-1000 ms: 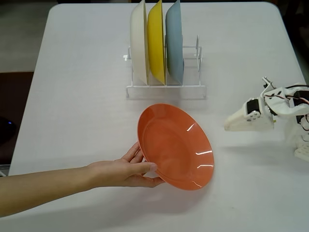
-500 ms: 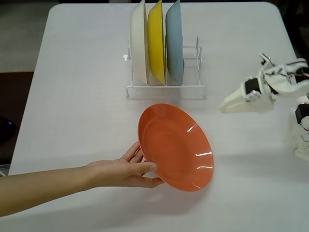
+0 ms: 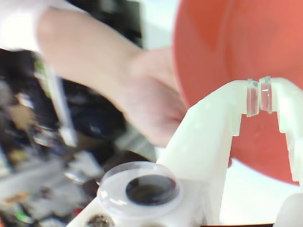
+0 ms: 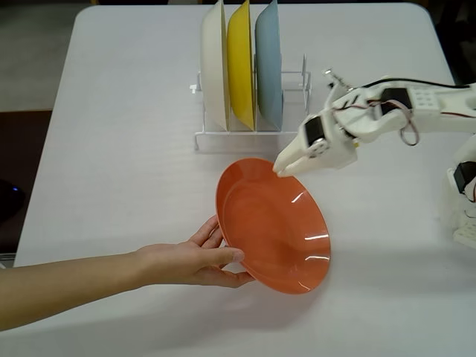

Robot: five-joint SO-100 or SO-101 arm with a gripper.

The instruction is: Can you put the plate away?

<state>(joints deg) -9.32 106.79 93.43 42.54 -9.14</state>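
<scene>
Hovering hand [image 4: 280, 170], seemingly closed, at plate [image 4: 275, 230] rim

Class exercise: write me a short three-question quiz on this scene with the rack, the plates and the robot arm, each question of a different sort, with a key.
1. True or false: the claw is shut.
2. How many plates stand in the rack?
3. What holds the orange plate up? A) the claw B) a person's hand C) the rack

Key:
1. True; in the wrist view the fingertips meet, gripping nothing.
2. Three: white, yellow, light blue.
3. B; the claw is at the plate's upper rim.
</scene>
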